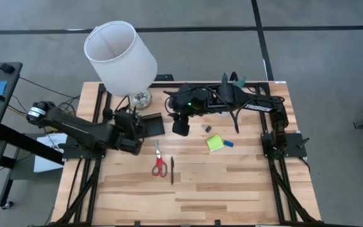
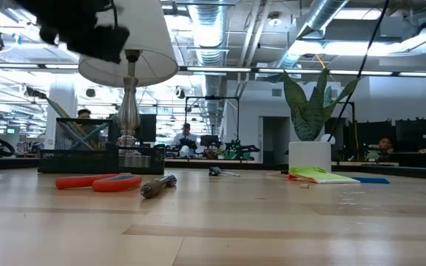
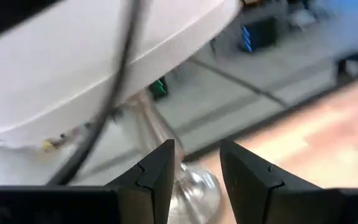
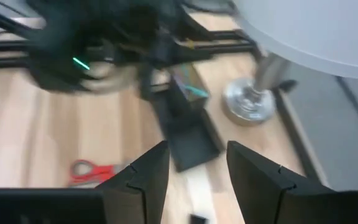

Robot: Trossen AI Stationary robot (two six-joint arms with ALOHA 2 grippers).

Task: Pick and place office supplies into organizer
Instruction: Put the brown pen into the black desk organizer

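The black organizer [image 1: 151, 125] stands on the table beside the lamp's base; it also shows in the low view [image 2: 87, 154] and the right wrist view [image 4: 188, 134]. Red-handled scissors [image 1: 159, 165] and a dark pen [image 1: 172, 170] lie near the middle. A lime-green sticky-note pad [image 1: 215, 143], a blue eraser [image 1: 229, 143] and a black binder clip [image 1: 208, 128] lie to the right. My left gripper [image 3: 197, 152] is open and empty, raised at the organizer's left side [image 1: 133, 128], facing the lamp base. My right gripper [image 4: 197, 155] [image 1: 181, 128] is open and empty, above the table just right of the organizer.
A white-shaded lamp [image 1: 120, 53] with a silver base [image 4: 248, 102] stands at the far left, close behind the organizer. A potted plant [image 2: 313, 118] stands at the far edge. The near half of the wooden table [image 1: 200, 195] is bare.
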